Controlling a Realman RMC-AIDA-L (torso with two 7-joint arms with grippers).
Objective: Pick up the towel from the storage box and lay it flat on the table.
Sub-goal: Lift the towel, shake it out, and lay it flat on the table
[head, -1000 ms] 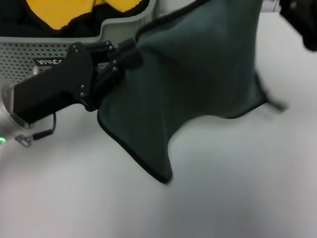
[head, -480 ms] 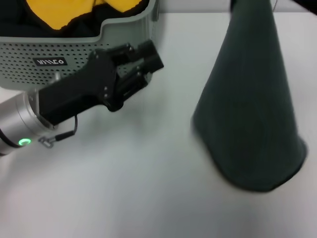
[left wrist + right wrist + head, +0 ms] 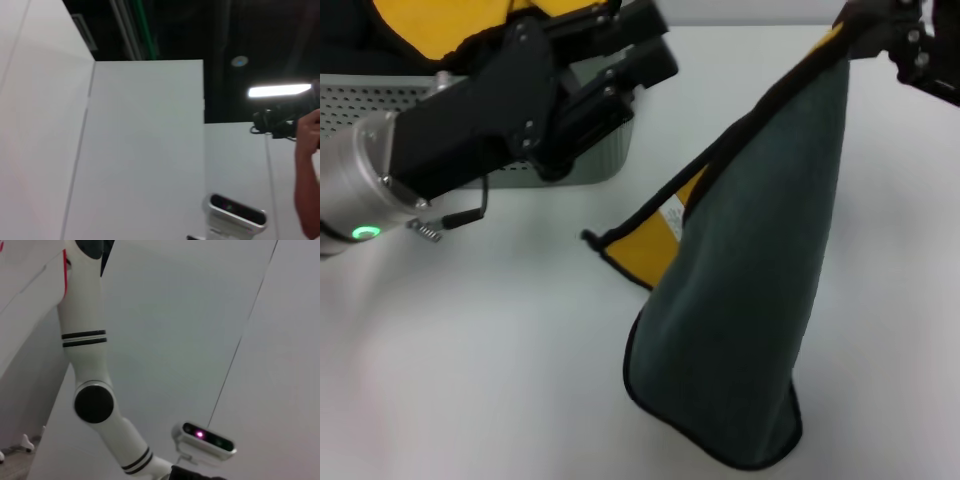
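Observation:
The towel [image 3: 760, 300] hangs from its top corner at the upper right in the head view, dark green face out. Part of its yellow face and the small white label [image 3: 672, 215] show on the left. Its lower end hangs free above the white table [image 3: 470, 380]. My right gripper [image 3: 892, 28] is at the top right edge, shut on the towel's top corner. My left gripper [image 3: 642, 45] is open and empty, above the right end of the storage box [image 3: 380, 110], apart from the towel. Neither wrist view shows the towel or the box.
A yellow-and-black cloth [image 3: 430, 25] lies in the storage box at the upper left. The left wrist view shows white wall panels and a person's arm [image 3: 306, 165]. The right wrist view shows a white robot arm [image 3: 87, 365] and walls.
My left gripper let go of the towel and moved back and up over the box. My right gripper kept its corner, and the towel now hangs from it with some yellow showing.

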